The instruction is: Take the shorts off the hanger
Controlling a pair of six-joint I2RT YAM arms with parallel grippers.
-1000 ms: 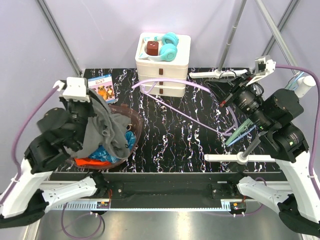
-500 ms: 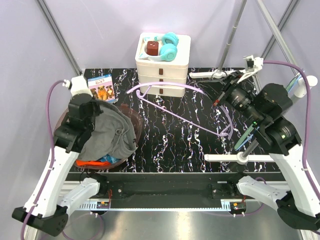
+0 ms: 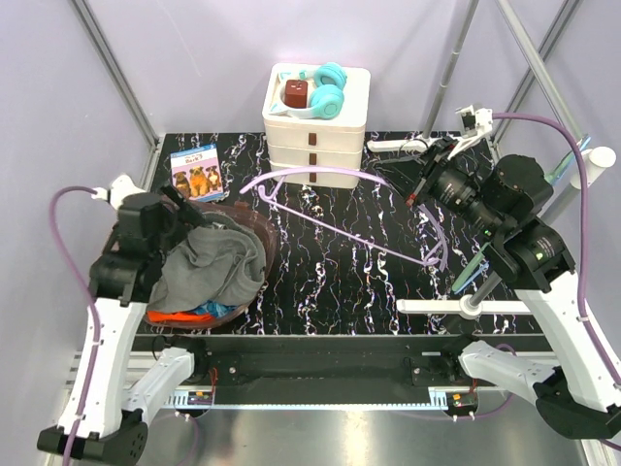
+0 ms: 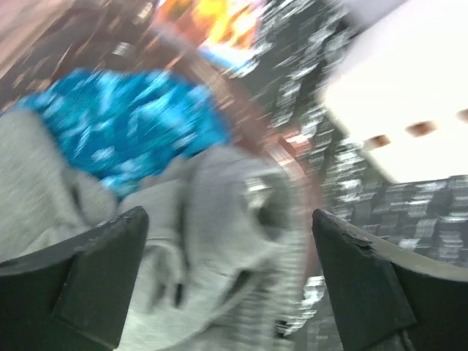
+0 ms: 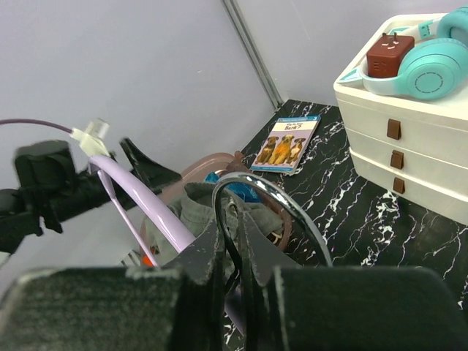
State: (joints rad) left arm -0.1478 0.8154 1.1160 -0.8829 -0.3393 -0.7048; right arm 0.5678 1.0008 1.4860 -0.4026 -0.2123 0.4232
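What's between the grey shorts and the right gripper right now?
Top view: only the lilac hanger, held at its hook by the right gripper, stretches over the black table toward the grey shorts.

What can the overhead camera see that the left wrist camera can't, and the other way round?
Only overhead: the lilac hanger, bare, gripped by the right tool, and the teal headphones. Only the left wrist: a broad, blurred patch of the blue patterned shorts. Both: the grey shorts topping the pile in the basket, and the white drawer unit.
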